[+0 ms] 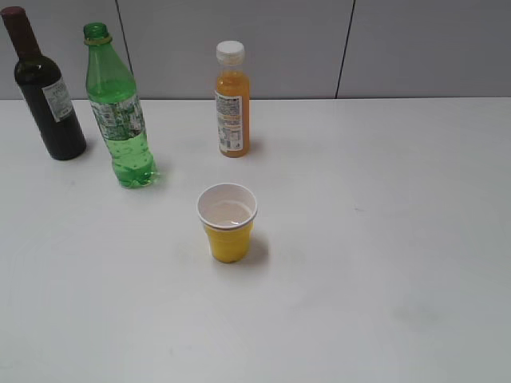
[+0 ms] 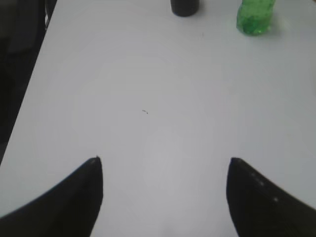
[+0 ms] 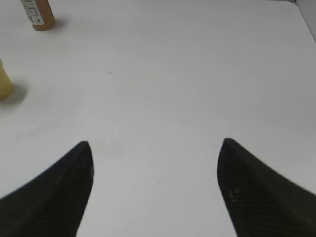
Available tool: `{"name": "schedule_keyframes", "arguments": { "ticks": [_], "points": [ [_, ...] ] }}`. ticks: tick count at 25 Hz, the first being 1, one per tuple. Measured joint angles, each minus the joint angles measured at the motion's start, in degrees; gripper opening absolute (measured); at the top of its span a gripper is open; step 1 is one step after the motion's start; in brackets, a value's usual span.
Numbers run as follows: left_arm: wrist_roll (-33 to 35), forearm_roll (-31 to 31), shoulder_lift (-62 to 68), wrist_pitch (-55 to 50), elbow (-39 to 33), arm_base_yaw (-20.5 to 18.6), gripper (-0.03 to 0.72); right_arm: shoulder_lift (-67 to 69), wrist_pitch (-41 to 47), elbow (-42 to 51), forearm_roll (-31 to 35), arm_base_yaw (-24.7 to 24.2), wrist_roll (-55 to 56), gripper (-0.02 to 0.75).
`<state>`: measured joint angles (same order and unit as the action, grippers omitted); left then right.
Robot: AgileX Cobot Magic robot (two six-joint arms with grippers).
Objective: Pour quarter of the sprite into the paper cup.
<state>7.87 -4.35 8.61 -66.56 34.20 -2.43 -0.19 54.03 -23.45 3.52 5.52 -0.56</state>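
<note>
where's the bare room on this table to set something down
The whole right side of the white table, right of the orange juice bottle and the yellow paper cup, is bare, as is the front strip below the cup. The back left is crowded: wine bottle and green sprite bottle stand close together, with only a modest gap to the juice.

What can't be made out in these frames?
- Sprite label text: exterior view, too small.
- Sprite top and wine bottle top: left wrist view, cut off by the upper edge.
- Paper cup: right wrist view, cut by the left edge.
- Both arms: absent from the exterior view.
</note>
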Motion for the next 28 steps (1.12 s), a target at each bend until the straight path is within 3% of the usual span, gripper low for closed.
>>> {"name": "schedule_keyframes", "arguments": {
  "ticks": [8, 15, 28],
  "points": [
    [-2.23, 0.00, -7.51, 4.09, -3.81, 0.00, 0.591, 0.00, 0.00, 0.00, 0.00, 0.00, 0.00, 0.590],
    [-5.88, 2.22, -7.73, 6.11, -4.69, 0.00, 0.590, 0.00, 0.00, 0.00, 0.00, 0.00, 0.00, 0.590],
    [-6.36, 4.96, -7.73, 6.34, -5.10, 0.00, 0.590, 0.00, 0.00, 0.00, -0.02, 0.00, 0.00, 0.590]
  ]
}}
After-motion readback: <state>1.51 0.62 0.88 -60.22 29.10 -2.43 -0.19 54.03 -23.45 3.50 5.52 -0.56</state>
